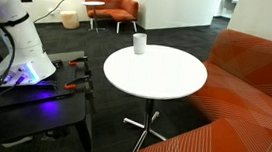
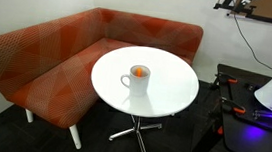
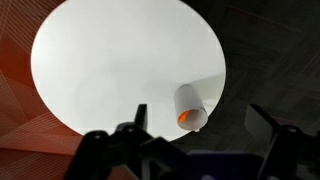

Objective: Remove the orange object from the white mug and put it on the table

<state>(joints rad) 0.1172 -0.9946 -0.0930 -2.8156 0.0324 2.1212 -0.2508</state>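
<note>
Orange object [image 3: 184, 117] sits inside the white mug [image 3: 191, 108], showing only as an orange patch at the mouth. An exterior view gives the same, orange object [image 2: 138, 71] in the mug [image 2: 137, 80]. The mug stands upright on the table [image 3: 100, 70], at about 4 o'clock on the top in the wrist view. Gripper [image 3: 198, 112] is well above the table, fingers spread wide, touching nothing. Orange sofa [image 2: 37, 57] wraps the table from 8 to 12 o'clock.

An orange corner sofa [image 2: 48, 48] is sitting against the white wall [image 2: 33, 1] on dark carpet [image 1: 180, 35], while another orange sofa [image 1: 117, 10] is standing farther back in the room.
</note>
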